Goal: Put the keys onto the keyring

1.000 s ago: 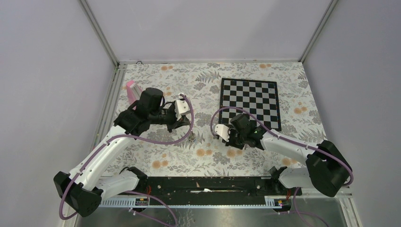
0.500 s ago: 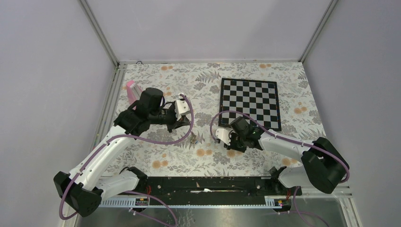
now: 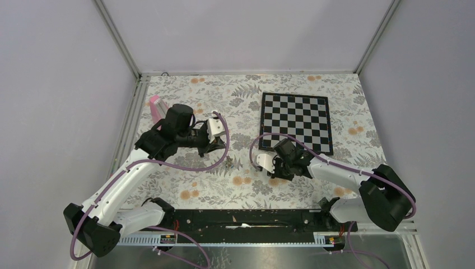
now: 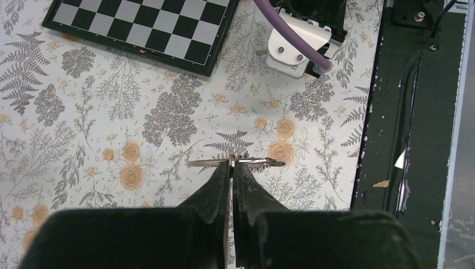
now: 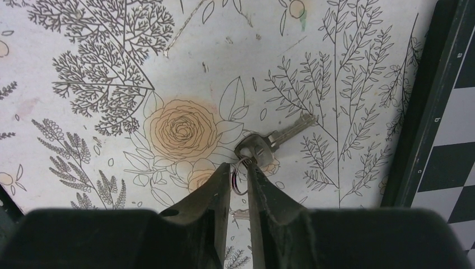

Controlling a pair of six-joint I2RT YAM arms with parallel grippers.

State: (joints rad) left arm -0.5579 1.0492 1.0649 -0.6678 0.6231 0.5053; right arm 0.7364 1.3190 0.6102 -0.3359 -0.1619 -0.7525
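The left gripper (image 4: 232,166) is clamped shut on a flat silver metal piece (image 4: 263,163), held edge-on above the floral tablecloth (image 4: 84,112). The right gripper (image 5: 239,168) is slightly open around a small silver wire ring (image 5: 234,178). This ring joins the plain silver key (image 5: 280,136), which lies near the black-and-white chessboard (image 5: 448,112).

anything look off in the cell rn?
Minor only: the black rail at the near edge has chipped paint, pale flakes showing. The held key in the left gripper, and the silver key and ring at the right gripper, look intact.
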